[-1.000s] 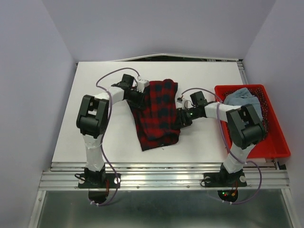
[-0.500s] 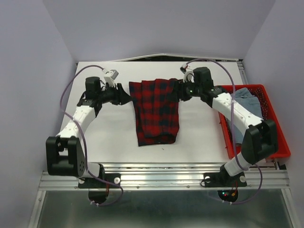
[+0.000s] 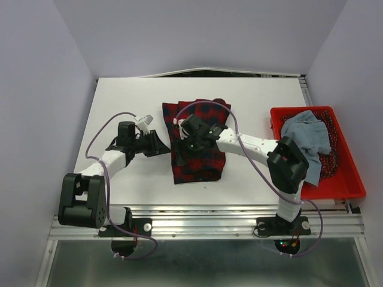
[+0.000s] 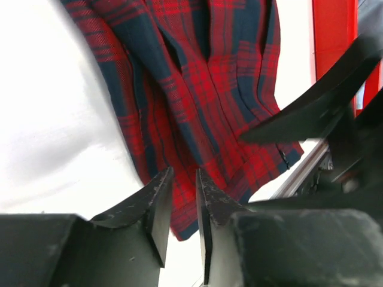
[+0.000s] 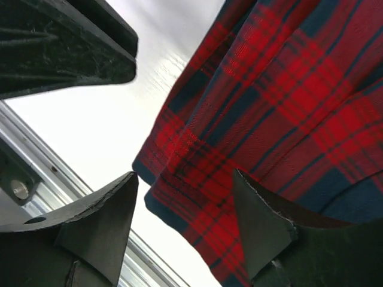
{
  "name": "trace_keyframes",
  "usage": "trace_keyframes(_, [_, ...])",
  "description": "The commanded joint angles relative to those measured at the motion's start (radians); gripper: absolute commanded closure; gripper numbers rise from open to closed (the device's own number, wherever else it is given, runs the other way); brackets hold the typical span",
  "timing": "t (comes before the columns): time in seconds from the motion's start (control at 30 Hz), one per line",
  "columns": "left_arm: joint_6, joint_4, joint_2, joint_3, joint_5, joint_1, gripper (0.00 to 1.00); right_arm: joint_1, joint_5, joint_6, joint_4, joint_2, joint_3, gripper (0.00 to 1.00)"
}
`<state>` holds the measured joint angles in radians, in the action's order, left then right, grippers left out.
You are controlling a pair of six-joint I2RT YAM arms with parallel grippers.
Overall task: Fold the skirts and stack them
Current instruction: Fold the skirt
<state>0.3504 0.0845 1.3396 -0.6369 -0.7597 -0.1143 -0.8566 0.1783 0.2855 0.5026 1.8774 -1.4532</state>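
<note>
Right tool (image 5: 182, 179) swung over plaid skirt (image 5: 281, 89), jaws apart, seemingly empty.

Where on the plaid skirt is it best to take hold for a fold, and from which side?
Probably the near edge of the plaid skirt, at its two corners, from above on the arms' side. The skirt lies flat and lengthwise, and that edge rests free on the table.

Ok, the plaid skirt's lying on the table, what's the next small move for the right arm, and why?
Probably lower the right gripper and close on the near edge of the plaid skirt to start a fold: its jaws stand open over the skirt's left side, short of that edge, and the skirt lies spread flat on the table.
</note>
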Motion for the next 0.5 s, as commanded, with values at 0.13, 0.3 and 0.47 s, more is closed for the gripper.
trace_keyframes(0.13, [0.064,0.1,0.067,0.01,0.071,-0.077,0.73,-0.027,-0.114,0.044,0.056,0.032,-0.084,0.29])
trace_keyframes(0.3, [0.05,0.077,0.159,-0.026,0.115,-0.084,0.8,-0.058,-0.152,0.046,0.07,0.052,-0.081,0.35])
trace_keyframes(0.47, [0.042,0.078,0.242,-0.053,0.112,-0.1,0.85,-0.058,-0.134,0.064,0.091,0.084,-0.117,0.4])
